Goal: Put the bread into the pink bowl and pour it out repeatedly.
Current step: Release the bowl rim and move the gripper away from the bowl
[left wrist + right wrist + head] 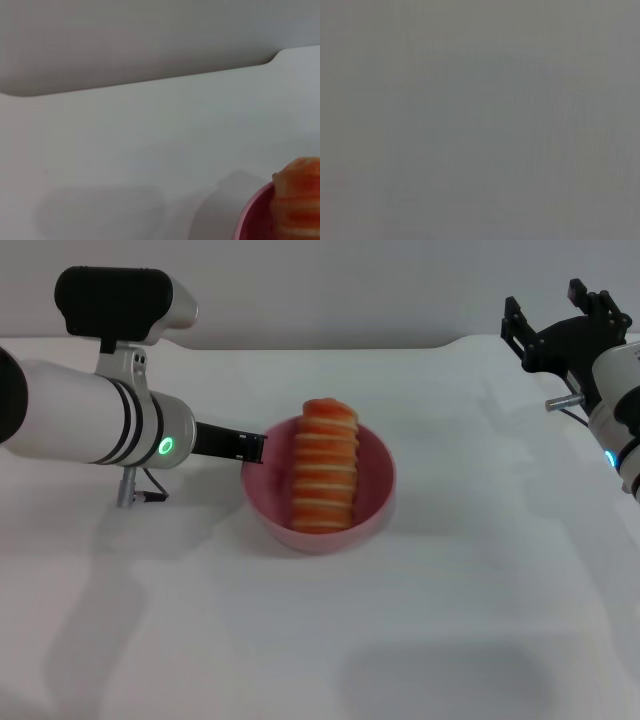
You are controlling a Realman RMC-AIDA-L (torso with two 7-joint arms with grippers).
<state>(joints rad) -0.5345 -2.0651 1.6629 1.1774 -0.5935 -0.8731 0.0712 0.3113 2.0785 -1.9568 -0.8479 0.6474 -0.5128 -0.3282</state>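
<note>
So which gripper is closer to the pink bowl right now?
The left. The left gripper is at the pink bowl's rim on the robot's left side, with the bread lying inside the bowl. The right gripper is raised far off at the table's far right, well clear of it.

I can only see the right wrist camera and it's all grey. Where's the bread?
Observer: The bread lies in the bowl, one end poking over the far rim.
Child: Is anything touching the bowl?
Observer: The left gripper is right at the bowl's left rim.
Child: Where's my arm, then?
Observer: The right gripper is up at the far right of the table, well away from the bowl.
</note>
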